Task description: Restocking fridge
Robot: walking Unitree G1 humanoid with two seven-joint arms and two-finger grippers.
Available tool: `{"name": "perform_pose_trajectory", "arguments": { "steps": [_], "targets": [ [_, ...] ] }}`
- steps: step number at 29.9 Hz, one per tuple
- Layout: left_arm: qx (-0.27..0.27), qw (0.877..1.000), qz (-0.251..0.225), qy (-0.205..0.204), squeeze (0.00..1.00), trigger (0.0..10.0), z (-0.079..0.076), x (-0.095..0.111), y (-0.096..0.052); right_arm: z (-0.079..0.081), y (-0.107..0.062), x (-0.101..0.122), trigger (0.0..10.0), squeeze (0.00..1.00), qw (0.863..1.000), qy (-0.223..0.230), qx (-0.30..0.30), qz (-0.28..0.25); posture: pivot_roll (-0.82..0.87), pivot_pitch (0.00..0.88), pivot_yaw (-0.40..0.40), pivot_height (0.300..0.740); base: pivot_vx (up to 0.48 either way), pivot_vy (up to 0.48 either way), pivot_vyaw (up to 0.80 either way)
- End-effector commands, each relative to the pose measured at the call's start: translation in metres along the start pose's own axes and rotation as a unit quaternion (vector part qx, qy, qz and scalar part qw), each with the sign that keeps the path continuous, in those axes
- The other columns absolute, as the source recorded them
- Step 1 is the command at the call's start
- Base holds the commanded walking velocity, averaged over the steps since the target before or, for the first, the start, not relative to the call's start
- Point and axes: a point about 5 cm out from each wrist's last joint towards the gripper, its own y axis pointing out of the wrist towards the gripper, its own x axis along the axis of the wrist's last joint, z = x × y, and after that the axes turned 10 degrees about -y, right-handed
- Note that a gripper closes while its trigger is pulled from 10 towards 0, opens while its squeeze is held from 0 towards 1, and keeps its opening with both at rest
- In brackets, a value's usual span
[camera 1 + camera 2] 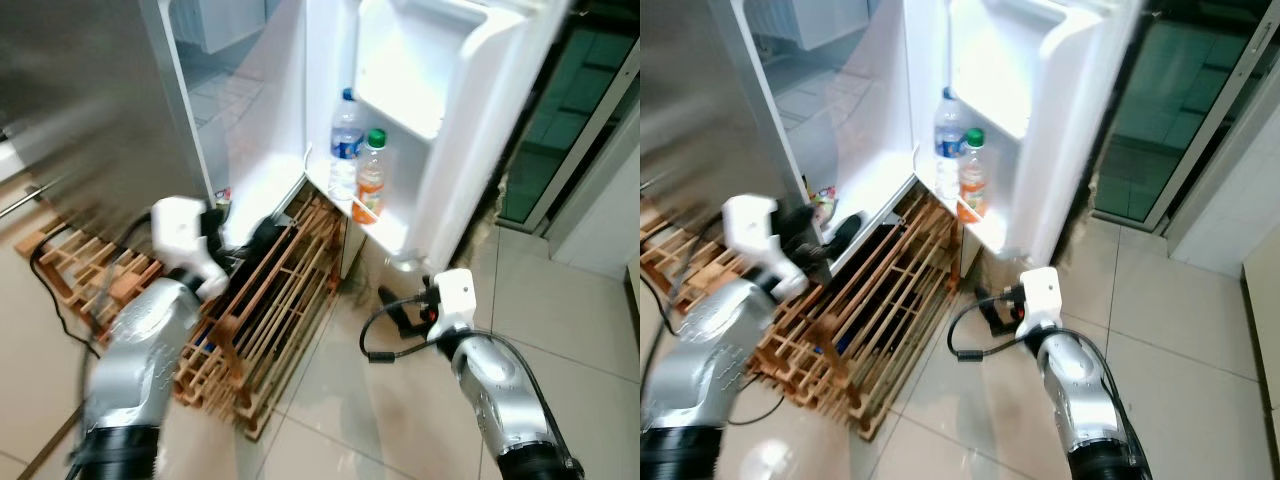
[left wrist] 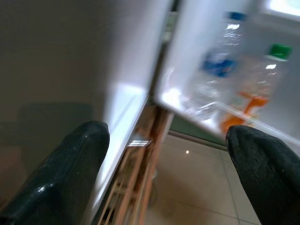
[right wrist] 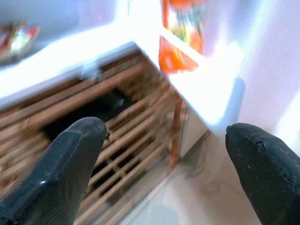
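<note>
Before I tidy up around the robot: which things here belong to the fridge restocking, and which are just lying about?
Belongs to the job:
open fridge door
water bottle in its lowest shelf
orange drink bottle beside it
left gripper, fingers open
right gripper, fingers open

Just lying about:
wooden pallet under the fridge
black cable on the floor

Two bottles [image 1: 357, 160] (one water, one orange) and one wooden pallet [image 1: 270, 310].

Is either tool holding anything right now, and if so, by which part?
Nothing is held. The left tool and right tool are both open, with no object between their fingers.
</note>
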Motion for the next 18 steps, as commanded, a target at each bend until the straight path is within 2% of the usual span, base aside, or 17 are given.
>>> {"name": "perform_pose_trajectory", "arguments": {
  "steps": [1,2,3,4,6,9,12,18],
  "targets": [
    [-0.046,0.999,-0.011,-0.001,0.0,10.0,-0.01,0.009,-0.007,-0.004,0.003,0.004,10.0,0.0,1.0,0.014,-0.012,-0.006,-0.03,0.0,-0.031,0.74,0.0,0.0,0.0],
    [-0.046,0.999,-0.011,-0.001,0.0,10.0,-0.01,0.009,-0.007,-0.004,0.003,0.004,10.0,0.0,1.0,0.014,-0.012,-0.006,-0.03,0.0,-0.031,0.74,0.0,0.0,0.0],
    [-0.051,0.998,-0.001,0.028,0.0,10.0,-0.006,0.009,-0.021,-0.004,0.008,0.01,10.0,0.0,1.0,0.014,-0.008,-0.016,0.0,0.0,-0.05,0.74,0.0,0.0,0.0],
    [-0.045,0.998,-0.001,0.038,0.0,10.0,-0.003,0.011,-0.025,-0.004,0.01,0.013,10.0,0.0,1.0,0.013,-0.006,-0.021,0.0,0.0,-0.051,0.74,0.0,0.0,0.0],
    [-0.032,0.998,-0.008,0.047,0.0,10.0,0.003,0.017,-0.029,-0.003,0.015,0.018,10.0,0.0,0.999,0.02,-0.003,-0.029,0.01,0.0,-0.062,0.74,0.0,0.0,0.24],
    [-0.007,0.998,-0.024,0.05,0.0,10.0,0.007,0.023,-0.026,-0.002,0.018,0.02,10.0,0.0,0.999,0.024,0.001,-0.03,0.01,0.0,-0.065,0.74,0.0,0.0,0.68],
    [-0.01,0.997,-0.047,0.053,0.0,10.0,-0.002,0.03,-0.017,0.005,0.022,0.021,10.0,0.0,0.999,0.025,0.009,-0.034,0.01,0.0,-0.063,0.74,0.0,0.0,0.65],
    [-0.027,0.998,-0.033,0.039,0.0,10.0,-0.007,0.025,-0.015,0.009,0.02,0.017,10.0,0.0,0.999,0.03,0.02,-0.032,0.0,0.0,-0.055,0.74,0.0,0.0,0.65]
  ]
}}
